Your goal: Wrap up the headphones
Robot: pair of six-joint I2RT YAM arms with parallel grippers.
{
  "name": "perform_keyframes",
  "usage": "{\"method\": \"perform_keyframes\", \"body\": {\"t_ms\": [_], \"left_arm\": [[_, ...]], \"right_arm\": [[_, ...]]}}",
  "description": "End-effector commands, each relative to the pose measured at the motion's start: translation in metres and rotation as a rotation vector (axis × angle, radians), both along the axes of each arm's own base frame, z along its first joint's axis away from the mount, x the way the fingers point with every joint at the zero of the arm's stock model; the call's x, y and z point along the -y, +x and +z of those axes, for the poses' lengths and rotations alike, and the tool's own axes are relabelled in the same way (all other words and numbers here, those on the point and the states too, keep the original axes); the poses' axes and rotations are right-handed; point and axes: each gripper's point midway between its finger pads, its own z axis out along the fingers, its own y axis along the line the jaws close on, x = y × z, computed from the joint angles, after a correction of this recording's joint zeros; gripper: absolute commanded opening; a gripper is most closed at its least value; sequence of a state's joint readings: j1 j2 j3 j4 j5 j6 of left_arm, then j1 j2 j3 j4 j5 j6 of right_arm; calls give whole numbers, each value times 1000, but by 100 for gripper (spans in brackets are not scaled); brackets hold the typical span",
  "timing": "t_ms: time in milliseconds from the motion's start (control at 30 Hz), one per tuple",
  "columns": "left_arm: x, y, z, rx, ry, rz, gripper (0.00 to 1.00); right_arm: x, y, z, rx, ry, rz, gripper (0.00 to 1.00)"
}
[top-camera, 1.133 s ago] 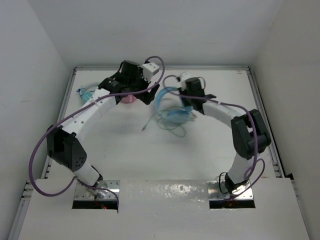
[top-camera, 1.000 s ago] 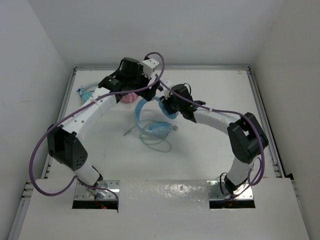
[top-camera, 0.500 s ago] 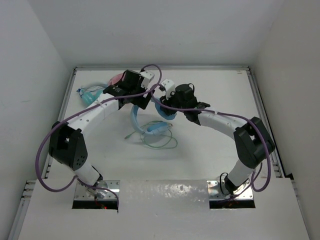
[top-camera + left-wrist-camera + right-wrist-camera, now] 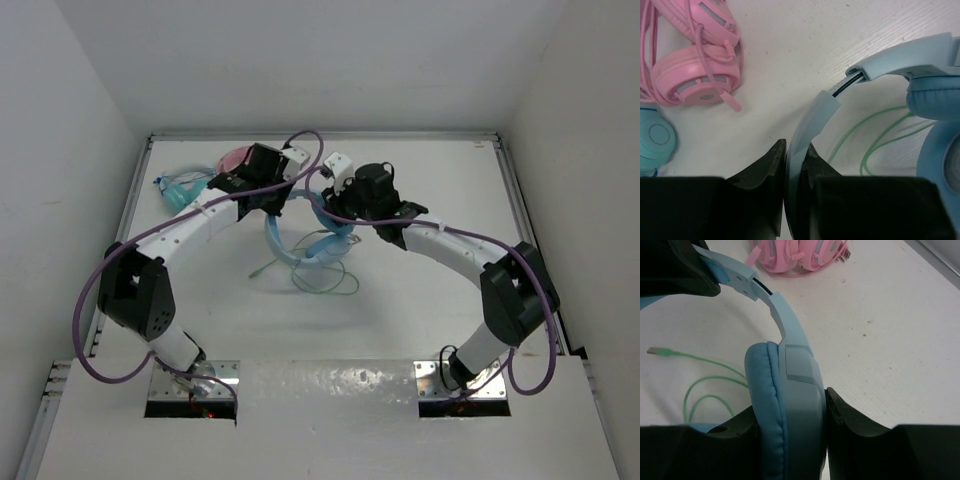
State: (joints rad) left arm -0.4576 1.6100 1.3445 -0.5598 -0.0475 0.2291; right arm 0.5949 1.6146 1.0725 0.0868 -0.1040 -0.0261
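left wrist shows left tool (image 4: 795,150) clamped on the headphones (image 4: 807,117).

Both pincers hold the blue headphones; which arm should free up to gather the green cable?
Probably right: the left pincer can keep hold of the thin headband, though the cable's plug trails toward its side. The right pincer clamps the earcup.

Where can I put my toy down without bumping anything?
The back right corner of the table, beyond the right arm, is bare; so is the near strip between the green cable and the arm bases. Crowded: back left, with pink headphones and teal headphones.
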Motion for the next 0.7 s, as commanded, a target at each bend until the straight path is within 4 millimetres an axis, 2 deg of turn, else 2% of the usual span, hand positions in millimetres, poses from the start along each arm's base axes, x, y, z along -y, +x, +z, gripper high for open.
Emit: {"method": "perform_keyframes", "body": {"t_ms": [0,33,67,100,133,167,200,233,267,300,333,367,400,433,500,533,567,600,633,667], "left_arm": [[2,0,25,41,-62,14,0],[0,2,26,41,-70,22,0],[-1,5,31,47,-91,43,0],[-4,10,35,61,-112,58,0],[-13,18,44,79,-141,103,0],[-19,23,50,91,-162,128,0],[-17,24,56,76,-217,111,0],[-30,34,71,90,-272,150,0],[-34,36,73,66,-304,160,0],[-42,41,80,45,-371,156,0],[-46,47,101,61,-424,160,0],[-48,47,101,24,-447,165,0],[-48,47,111,20,-480,142,0],[-53,53,132,62,-489,145,0],[-58,55,146,91,-477,161,0],[-60,56,158,118,-475,167,0],[-60,56,165,130,-478,164,0],[-61,57,172,146,-477,166,0],[-62,57,186,174,-480,163,0],[-63,55,193,186,-481,163,0]], "right_arm": [[-1,33,85,182,100,-62,21],[0,35,91,191,103,-74,47],[3,38,101,201,106,-88,91],[8,34,118,228,124,-94,99],[12,30,130,250,143,-99,99],[20,23,125,251,146,-104,99],[31,6,156,320,202,-100,99],[38,-1,171,387,247,-103,99],[49,-14,148,372,235,-109,99],[60,-32,172,438,284,-108,99],[65,-41,173,462,299,-103,99],[69,-49,149,445,277,-86,98],[69,-57,150,483,264,-43,85],[65,-67,145,501,284,8,76],[60,-70,136,518,283,46,64],[55,-68,122,494,298,51,73],[53,-65,114,486,295,54,73],[49,-62,103,465,292,60,89],[37,-57,81,413,270,107,94],[30,-56,69,378,247,138,97]]}}
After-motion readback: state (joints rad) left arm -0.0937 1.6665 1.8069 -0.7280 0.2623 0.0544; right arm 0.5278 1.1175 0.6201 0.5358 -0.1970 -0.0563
